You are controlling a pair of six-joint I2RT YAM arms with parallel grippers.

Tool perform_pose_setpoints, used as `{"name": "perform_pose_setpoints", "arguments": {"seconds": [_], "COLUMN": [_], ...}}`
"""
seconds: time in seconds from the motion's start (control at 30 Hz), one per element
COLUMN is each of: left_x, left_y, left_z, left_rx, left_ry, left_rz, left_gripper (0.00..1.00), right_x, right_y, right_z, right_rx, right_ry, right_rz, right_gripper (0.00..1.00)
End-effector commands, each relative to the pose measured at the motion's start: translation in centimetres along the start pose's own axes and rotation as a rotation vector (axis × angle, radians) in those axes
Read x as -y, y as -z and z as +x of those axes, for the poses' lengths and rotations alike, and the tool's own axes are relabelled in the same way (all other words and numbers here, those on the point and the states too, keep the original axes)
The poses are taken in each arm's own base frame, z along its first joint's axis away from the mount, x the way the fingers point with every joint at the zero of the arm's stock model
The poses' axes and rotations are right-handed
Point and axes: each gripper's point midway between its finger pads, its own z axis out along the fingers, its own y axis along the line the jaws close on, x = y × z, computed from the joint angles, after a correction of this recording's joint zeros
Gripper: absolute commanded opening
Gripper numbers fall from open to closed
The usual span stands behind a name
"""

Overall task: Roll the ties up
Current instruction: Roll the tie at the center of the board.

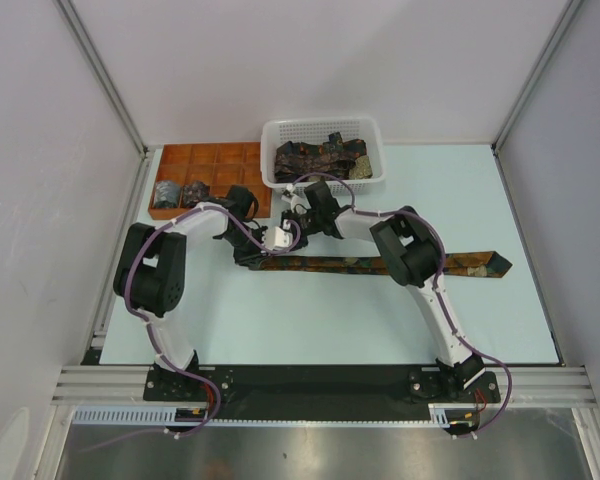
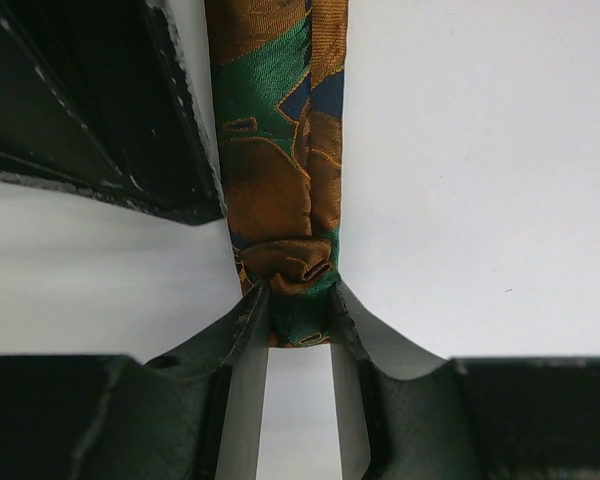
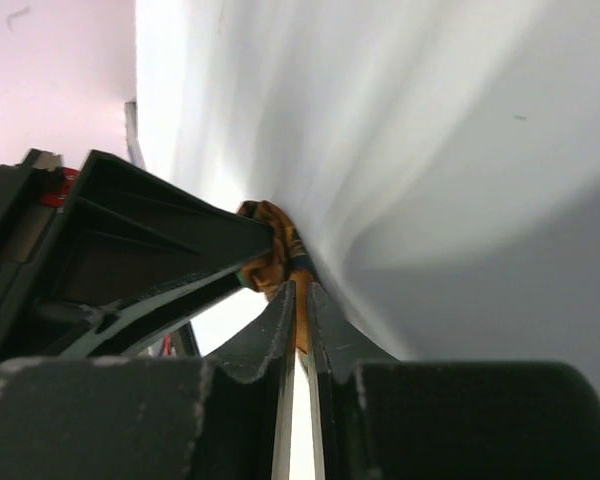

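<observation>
A long, dark patterned fabric necktie point(image 1: 470, 263) with orange, green and gold motifs lies flat across the middle of the pale blue tabletop point(image 1: 330, 310). Its pointed end reaches out to the right and its other end is under the two arms. That near end is curled into a small tight roll. The left pincer point(image 2: 300, 300) is clenched on that roll, with one finger pressed to each side of it.

The right pincer point(image 3: 300, 290) sits just beside the left one at the same end of the necktie. Its fingers are almost together and a sliver of orange fabric shows in the narrow gap. I cannot tell whether they are pinching it.

At the back of the tabletop stands a white plastic mesh basket point(image 1: 270, 150) holding a heap of loose dark patterned ties point(image 1: 320, 155). To its left is an orange-brown compartment tray point(image 1: 205, 155) with two small rolled tie bundles point(image 1: 168, 190) in its front compartments.
</observation>
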Motion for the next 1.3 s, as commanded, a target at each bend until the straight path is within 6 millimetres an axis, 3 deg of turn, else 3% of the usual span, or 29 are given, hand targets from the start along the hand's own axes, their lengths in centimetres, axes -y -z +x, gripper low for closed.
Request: {"name": "perform_pose_setpoints", "arguments": {"seconds": [0.0,0.17,0.3,0.73,1.0,1.17,1.27], "left_x": [0.1,-0.1,-0.2,0.3,0.3,0.2,0.1], "left_y": [-0.7,-0.6,-0.3,0.0,0.2,0.4,0.6], "left_z": [-0.1,-0.3,-0.4,-0.5,-0.7,-0.7,-0.9], "left_rx": [0.013,0.02,0.024,0.053,0.077,0.089,0.103], "left_ry": [0.019,0.027,0.029,0.036,0.036,0.034,0.034], "left_rz": [0.024,0.02,0.012,0.001,-0.013,-0.026,-0.04], "left_gripper": [0.34,0.34,0.34,0.36,0.37,0.36,0.38], "right_x": [-4.8,-4.9,-4.2,-2.3,-1.7,-0.3,-0.5], "right_y": [0.2,0.0,0.0,-2.0,-2.7,-2.5,-2.5], "right_z": [-1.2,-0.7,-0.2,1.1,1.7,1.7,1.8], "right_rx": [0.018,-0.002,-0.017,-0.04,-0.055,-0.047,-0.05], "right_ry": [0.073,0.068,0.047,0.036,0.045,0.032,0.041], "right_rz": [-0.1,-0.119,-0.106,-0.052,0.009,0.104,0.105], "right_gripper": [0.11,0.13,0.25,0.26,0.31,0.38,0.32]}}
